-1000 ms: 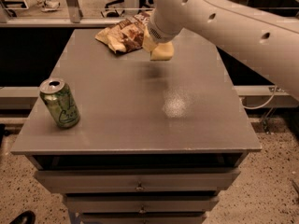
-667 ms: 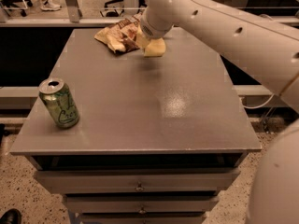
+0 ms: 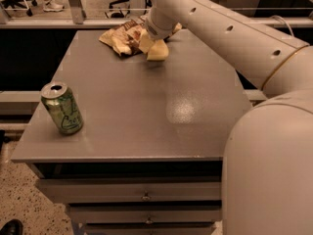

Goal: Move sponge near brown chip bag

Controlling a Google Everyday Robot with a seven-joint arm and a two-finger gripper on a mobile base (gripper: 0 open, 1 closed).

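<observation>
The pale yellow sponge (image 3: pixel 159 51) is at the far middle of the grey table (image 3: pixel 146 106), just right of the wrinkled brown chip bag (image 3: pixel 120 37) and touching or nearly touching it. My gripper (image 3: pixel 149 42) reaches down from the white arm and is opening at the sponge's upper left part. The sponge is low, at or just above the tabletop. The gripper and arm hide the right end of the bag.
A green soda can (image 3: pixel 62 107) stands near the table's left front edge. The white arm (image 3: pixel 230 38) spans the right side, and its large base segment (image 3: pixel 269 170) fills the lower right. Drawers (image 3: pixel 144 196) sit under the table. A rail runs behind the far edge.
My gripper has carried the sponge slightly left and down, closer to the chip bag and the tabletop. The can and the bag have not moved.
</observation>
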